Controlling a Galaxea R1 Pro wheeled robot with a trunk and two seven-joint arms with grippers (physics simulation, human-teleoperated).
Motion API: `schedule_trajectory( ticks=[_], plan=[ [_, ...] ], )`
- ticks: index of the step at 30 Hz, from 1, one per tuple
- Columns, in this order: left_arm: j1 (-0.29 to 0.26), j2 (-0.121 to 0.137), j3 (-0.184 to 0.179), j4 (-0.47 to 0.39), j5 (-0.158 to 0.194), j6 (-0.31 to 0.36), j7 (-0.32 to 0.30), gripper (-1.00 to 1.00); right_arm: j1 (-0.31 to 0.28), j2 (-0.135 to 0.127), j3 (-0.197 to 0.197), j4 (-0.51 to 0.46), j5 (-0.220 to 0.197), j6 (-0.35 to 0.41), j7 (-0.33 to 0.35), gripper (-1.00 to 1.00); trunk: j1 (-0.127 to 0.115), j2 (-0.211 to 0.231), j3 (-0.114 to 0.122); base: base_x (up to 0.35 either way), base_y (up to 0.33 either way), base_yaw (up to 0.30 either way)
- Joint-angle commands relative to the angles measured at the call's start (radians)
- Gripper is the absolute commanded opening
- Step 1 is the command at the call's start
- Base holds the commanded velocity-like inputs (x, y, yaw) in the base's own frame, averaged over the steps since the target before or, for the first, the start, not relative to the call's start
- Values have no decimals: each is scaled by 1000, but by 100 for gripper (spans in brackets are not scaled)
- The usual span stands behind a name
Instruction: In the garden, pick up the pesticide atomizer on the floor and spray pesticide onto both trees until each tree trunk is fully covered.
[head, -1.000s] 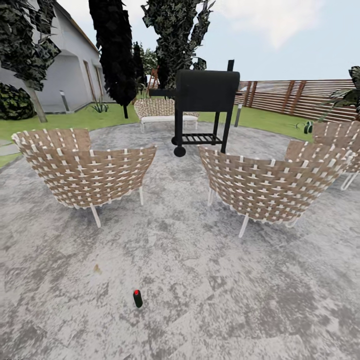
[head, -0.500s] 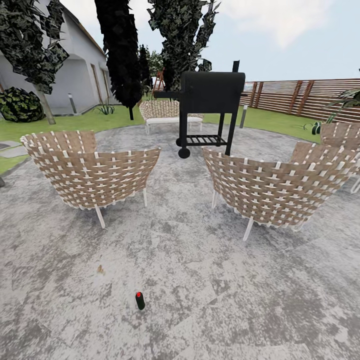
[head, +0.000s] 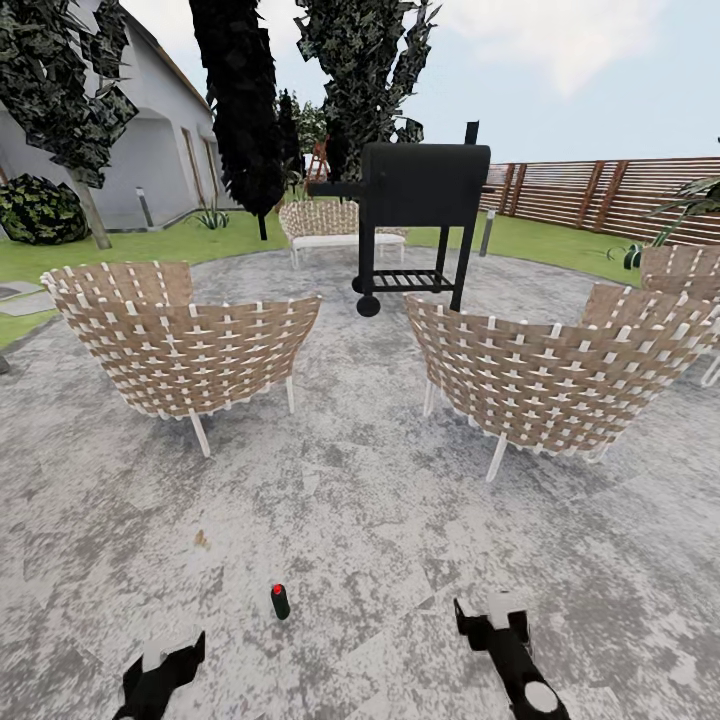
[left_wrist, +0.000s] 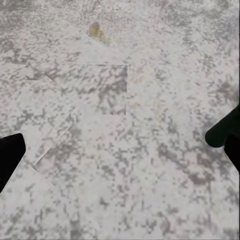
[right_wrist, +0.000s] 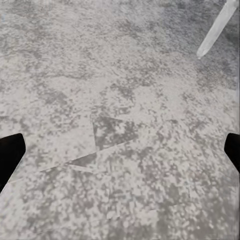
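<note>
**Q:** One small thing stands on the grey paving; what does it look like?

**A:** It is the pesticide atomizer (head: 279, 601), a short dark green cylinder with a red cap, standing upright on the mottled grey patio (head: 360, 500). It is on the near side of the black barbecue grill (head: 415, 205), well apart from it, with two woven wicker chairs between them: one chair (head: 185, 340) on the left of the grill, another chair (head: 550, 375) on the right.

**Q:** Where are the arms?

**A:** Both sit low, nearer the robot than the grill. The left end effector (head: 160, 668) is near the atomizer on its left, not touching it. The right end effector (head: 490, 618) is on the atomizer's right, farther off.

**Q:** Are they gripping anything?

**A:** No. In each wrist view the dark fingertips (left_wrist: 11, 155) sit wide apart at the picture's edges, with bare paving between them; the right arm's fingertips (right_wrist: 10, 150) look the same. Both are spread and hold nothing.

**Q:** Beyond the grill?

**A:** Green lawn (head: 150, 245), a brown slatted fence (head: 600, 190) and dark cone-shaped trees (head: 245, 110).
</note>
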Motion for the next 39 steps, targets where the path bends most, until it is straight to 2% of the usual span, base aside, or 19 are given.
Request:
schedule_trajectory(
  ticks=[1, 4, 6, 11, 16, 31, 39],
  plan=[
    [-22, 0, -5, 0, -3, -2, -1, 100, -35, 1, -2, -3, 16, 29, -3, 100, 0, 0, -1, 0, 0, 0],
    [-79, -1, -33, 0, -46, 6, 4, 100, -126, 5, -1, -8, 23, 77, -1, 100, 0, 0, -1, 0, 0, 0],
    [-96, -3, -39, 0, -67, 12, 6, 100, -153, 11, -1, -12, 24, 85, 2, 100, 0, 0, -1, 0, 0, 0],
    [-104, -5, -49, -1, -89, 15, 5, 100, -178, 28, 1, -51, 25, 92, 6, 100, 0, 0, -1, 0, 0, 0],
    [-102, -6, -49, -2, -91, 17, 4, 100, -181, 30, 2, -65, 25, 95, 5, 100, 0, 0, -1, 51, 0, 0],
    [-103, -7, -51, -2, -91, 17, 5, 100, -181, 26, 1, -65, 26, 93, 5, 100, 0, 0, -1, 276, -95, 0],
    [-103, -8, -50, -2, -90, 16, 8, 100, -181, 28, 1, -64, 26, 93, 5, 100, 0, 0, -1, 71, -36, 0]
  ],
)
